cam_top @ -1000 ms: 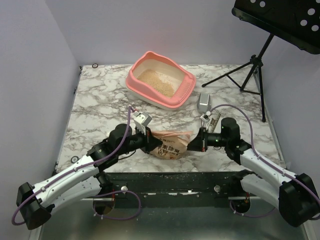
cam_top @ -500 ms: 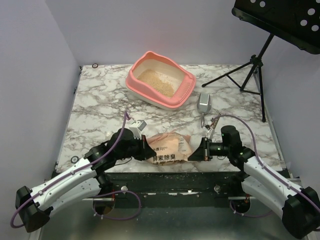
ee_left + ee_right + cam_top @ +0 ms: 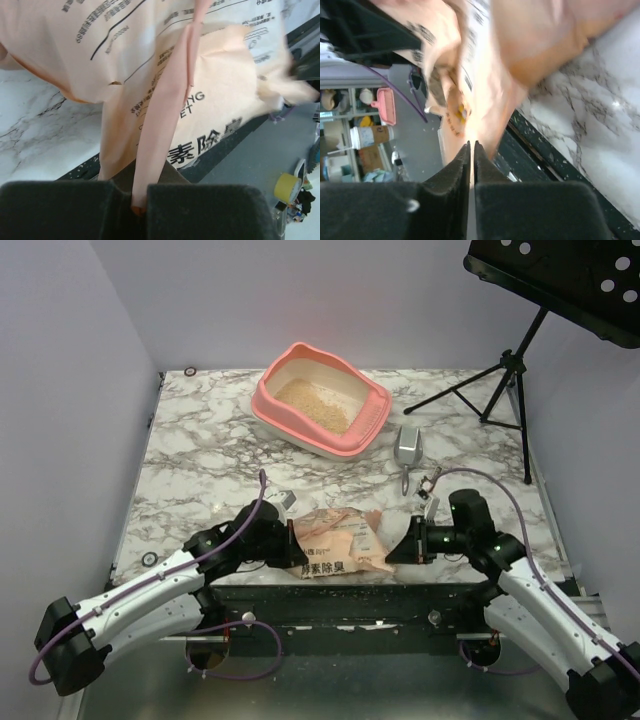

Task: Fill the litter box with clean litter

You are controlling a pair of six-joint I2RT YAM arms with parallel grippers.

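Observation:
The salmon-pink litter box stands at the back middle of the table with beige clean litter covering its floor. A peach litter bag with black printed characters lies at the table's front edge between my grippers. My left gripper is shut on the bag's left edge; in the left wrist view a folded seam of the bag runs down into the closed jaws. My right gripper is just starting to open at the bag's right edge, and the bag also shows in the right wrist view.
A grey scoop lies to the right of the litter box. A black music stand stands at the back right. A dark rail with spilled granules runs below the table's front edge.
Both grippers have drawn the bag toward the front edge and lowered it. It has turned from bunched upright to lying flatter, with its printed face up.

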